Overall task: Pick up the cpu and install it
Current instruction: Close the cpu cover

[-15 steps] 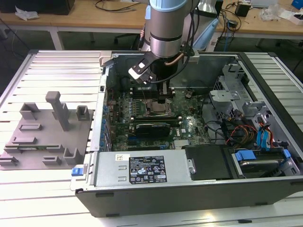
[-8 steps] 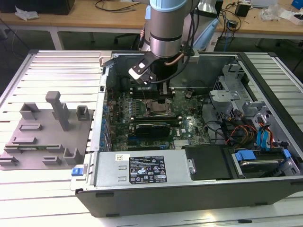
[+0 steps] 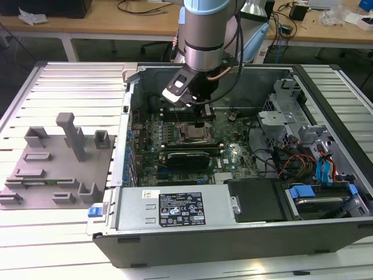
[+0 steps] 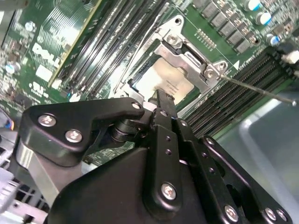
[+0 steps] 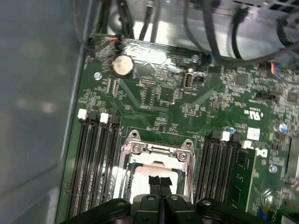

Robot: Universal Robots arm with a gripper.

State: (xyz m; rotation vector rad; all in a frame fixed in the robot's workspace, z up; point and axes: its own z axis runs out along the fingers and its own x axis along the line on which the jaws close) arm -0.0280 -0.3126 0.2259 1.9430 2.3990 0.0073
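Gripper [image 5: 159, 181]: fingers pressed together, narrow, nothing clamped between; tips stood at top face of cpu [image 5: 140, 179], contact uncertain.
Cpu: pale square chip, lay flat inside metal socket frame [image 5: 156, 149] on green board [image 5: 187, 102]; seen in both wrist views, frame open around it.
Memory slots [image 5: 93, 158]: flanked socket on both sides.
Computer case [image 3: 233, 239]: open, arm reached into it in exterior view.
Grey tray [image 3: 58, 163]: on exterior view's left, well apart from case interior.
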